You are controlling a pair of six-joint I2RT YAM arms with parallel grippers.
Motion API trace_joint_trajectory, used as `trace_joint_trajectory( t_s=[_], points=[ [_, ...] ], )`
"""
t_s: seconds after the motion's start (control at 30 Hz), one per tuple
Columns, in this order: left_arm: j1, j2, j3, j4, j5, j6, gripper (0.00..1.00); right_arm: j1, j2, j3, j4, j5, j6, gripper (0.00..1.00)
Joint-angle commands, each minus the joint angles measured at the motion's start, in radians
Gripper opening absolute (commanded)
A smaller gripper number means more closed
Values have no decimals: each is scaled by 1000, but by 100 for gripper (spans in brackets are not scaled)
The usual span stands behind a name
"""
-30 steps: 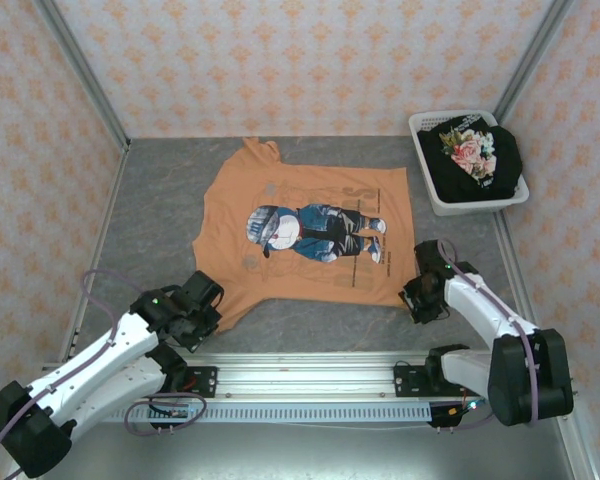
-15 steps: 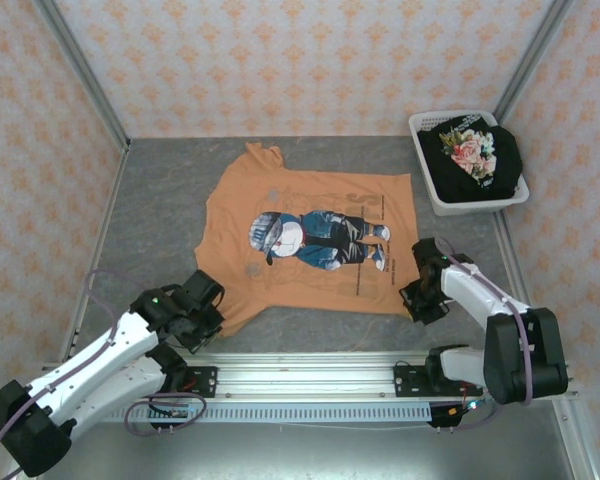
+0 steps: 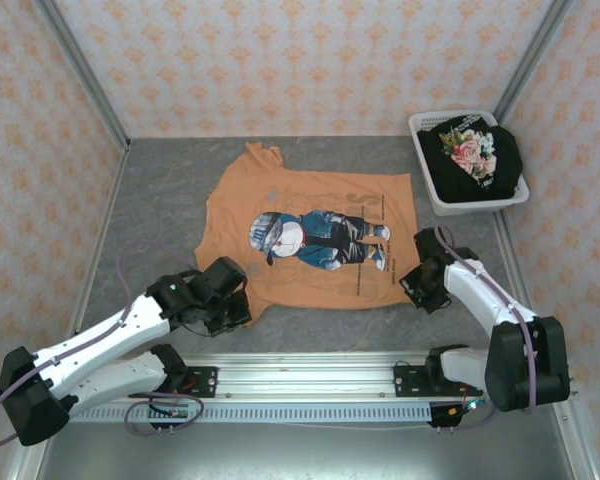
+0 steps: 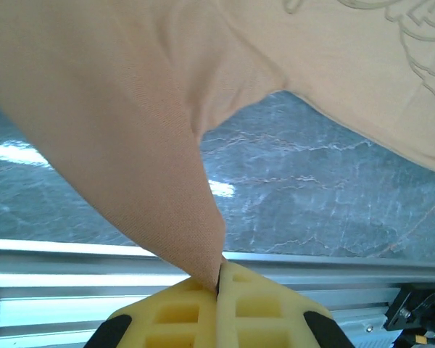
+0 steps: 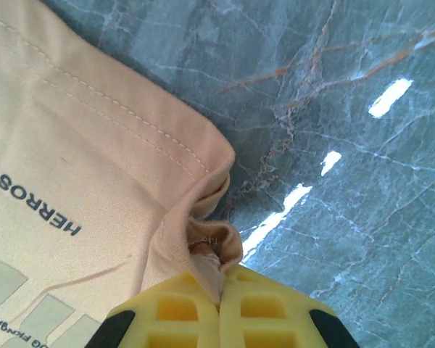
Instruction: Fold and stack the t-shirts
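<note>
An orange t-shirt (image 3: 315, 235) with a cartoon print lies face up on the grey table (image 3: 160, 200), collar to the left. My left gripper (image 3: 242, 308) is shut on its near-left edge. In the left wrist view the orange cloth (image 4: 145, 145) rises taut out of the closed yellow pads (image 4: 181, 312) of that gripper (image 4: 219, 279). My right gripper (image 3: 412, 292) is shut on the shirt's near-right hem corner; the right wrist view has the bunched hem (image 5: 210, 239) pinched between the pads (image 5: 257, 308) of that gripper (image 5: 219, 293). A black t-shirt with pink flowers (image 3: 475, 155) lies in the basket.
The white laundry basket (image 3: 435, 195) stands at the far right against the wall. Patterned walls and metal posts close in the table on three sides. A metal rail (image 3: 310, 365) runs along the near edge between the arm bases.
The right gripper has closed on the hem corner. The left arm has swung right and forward with the shirt's edge in its grip. The shirt's near edge has shifted and straightened.
</note>
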State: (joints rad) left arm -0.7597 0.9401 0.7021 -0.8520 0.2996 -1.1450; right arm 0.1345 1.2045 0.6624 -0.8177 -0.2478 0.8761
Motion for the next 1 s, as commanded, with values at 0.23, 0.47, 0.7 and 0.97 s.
trace_joint_trajectory(
  t_s=[0.23,0.47,0.7,0.97],
  points=[
    [30,136,234,-56,-241,87,0,0,-35,135,-108,71,-88,0],
    [184,305,422,-19,-264,213,0,-7,52,197,-74,74,-70,0],
    [311,490,610,-22,-259,356,0,-30,172,281,-36,91,-49,0],
    [384,655,774,-18,-245,461,0,-42,261,358,-14,102,-24,0]
  ],
)
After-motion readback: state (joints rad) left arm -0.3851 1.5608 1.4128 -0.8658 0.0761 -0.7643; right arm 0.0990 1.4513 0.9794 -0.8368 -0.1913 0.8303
